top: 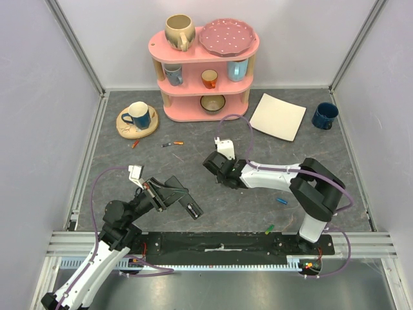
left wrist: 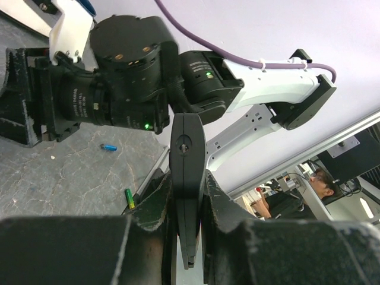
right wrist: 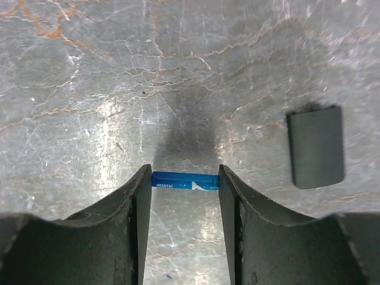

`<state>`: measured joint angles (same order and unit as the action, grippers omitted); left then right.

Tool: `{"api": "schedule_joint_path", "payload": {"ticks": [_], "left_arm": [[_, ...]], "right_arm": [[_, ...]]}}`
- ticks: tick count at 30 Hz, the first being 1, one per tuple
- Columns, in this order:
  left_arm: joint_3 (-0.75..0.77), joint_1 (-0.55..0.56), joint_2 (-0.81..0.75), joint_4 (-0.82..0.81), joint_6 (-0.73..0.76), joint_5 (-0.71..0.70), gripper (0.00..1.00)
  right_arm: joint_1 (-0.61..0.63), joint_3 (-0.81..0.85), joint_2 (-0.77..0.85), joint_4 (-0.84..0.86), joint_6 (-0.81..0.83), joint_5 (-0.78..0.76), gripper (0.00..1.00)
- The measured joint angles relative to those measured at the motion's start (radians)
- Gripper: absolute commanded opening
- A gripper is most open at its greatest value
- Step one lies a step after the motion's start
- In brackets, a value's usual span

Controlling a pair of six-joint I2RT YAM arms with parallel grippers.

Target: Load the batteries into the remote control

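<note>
Battery (right wrist: 184, 181) between right end effector (right wrist: 184, 178) jaws; panel (right wrist: 316, 146) right of it.

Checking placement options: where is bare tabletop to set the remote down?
Free: between the white plate, dark blue mug and right arm; between the coaster and left gripper. Crowded: mid-table, left gripper holding the remote, right gripper pinching a blue battery; more batteries before the shelf.

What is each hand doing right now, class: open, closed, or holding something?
Left hand: closed on the remote control.
Right hand: closed on a blue battery, end to end.
</note>
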<state>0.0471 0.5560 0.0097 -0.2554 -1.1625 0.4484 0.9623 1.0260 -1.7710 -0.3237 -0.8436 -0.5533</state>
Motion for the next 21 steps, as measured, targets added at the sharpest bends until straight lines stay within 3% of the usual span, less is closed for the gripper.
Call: {"api": "schedule_joint_path", "payload": {"ticks": [4,10,13,21], "left_arm": [[0.000,0.000,0.000,0.000,0.000,0.002,0.02],[0.000,0.000,0.000,0.000,0.000,0.006,0.02],[0.000,0.000,0.000,0.000,0.000,0.007,0.02],[0.000,0.000,0.000,0.000,0.000,0.021,0.02]], "right_arm": [[-0.003,0.016,0.053,0.006,0.211,0.041,0.00],[-0.016,0.029,0.115,0.081,0.710,0.334,0.00],[-0.016,0.033,0.121,0.061,0.924,0.400,0.00],[-0.051,-0.031,0.114,0.079,1.235,0.489,0.00]]}}
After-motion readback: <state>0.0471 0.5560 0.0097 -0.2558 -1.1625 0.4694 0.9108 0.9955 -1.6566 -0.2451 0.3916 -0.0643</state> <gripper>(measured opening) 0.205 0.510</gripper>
